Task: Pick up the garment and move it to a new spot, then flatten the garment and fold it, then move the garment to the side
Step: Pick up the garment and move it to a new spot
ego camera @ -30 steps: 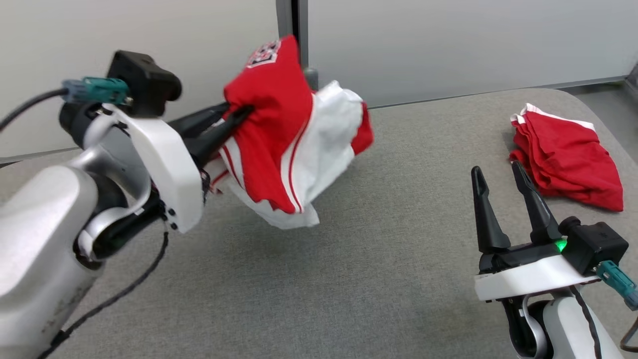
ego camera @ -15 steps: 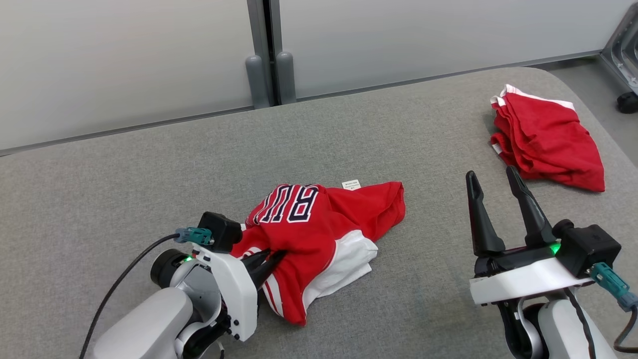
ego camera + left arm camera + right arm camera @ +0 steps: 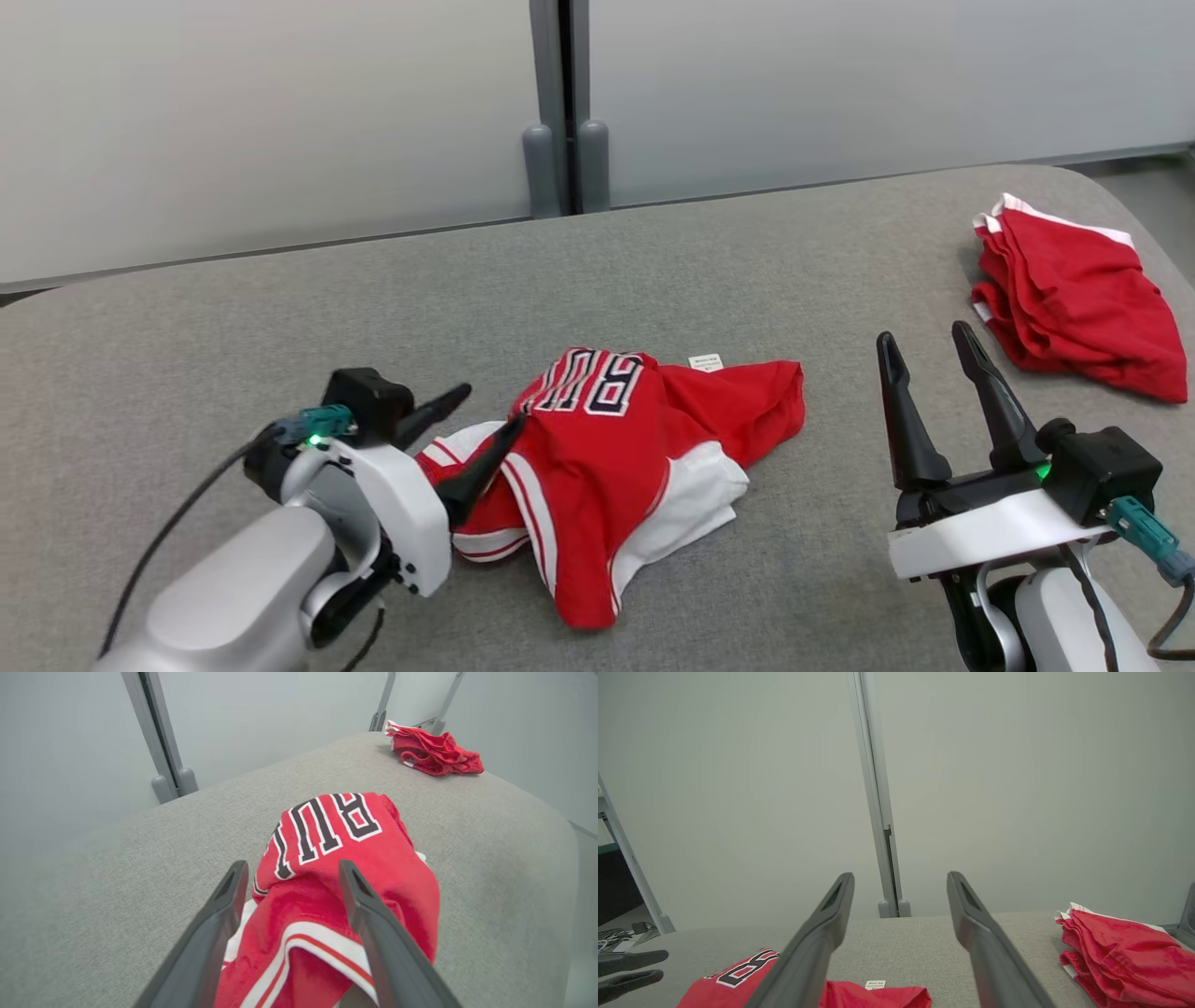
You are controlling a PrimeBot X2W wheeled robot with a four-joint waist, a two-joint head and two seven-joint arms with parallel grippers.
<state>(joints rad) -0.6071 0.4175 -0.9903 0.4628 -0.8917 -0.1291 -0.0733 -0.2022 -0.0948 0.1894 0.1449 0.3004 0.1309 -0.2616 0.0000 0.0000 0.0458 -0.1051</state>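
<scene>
A: Where is the crumpled red-and-white jersey garment (image 3: 635, 467) found?

B: It is seen heaped near the middle of the grey fabric-covered tabletop (image 3: 280, 317). Its dark, white-outlined lettering is turned upward, and a small white label (image 3: 706, 361) lies at its 12 o'clock edge.

A: How is the left gripper (image 3: 490, 408) set?

B: It is placed at the garment's 9 o'clock with its two dark fingers spread wide. In the left wrist view red cloth is seen lying loose between them, and nothing is pinched.

A: And the right gripper (image 3: 922, 334)?

B: It is held at 3 o'clock, well apart from the garment. Its fingers are parted and empty, and they are pointed toward the pale wall panels (image 3: 1017, 788).

A: What else is noted?

B: A folded red cloth pile with a white hem (image 3: 1074, 317) is seen at 2 o'clock, by the tabletop's rounded corner.
</scene>
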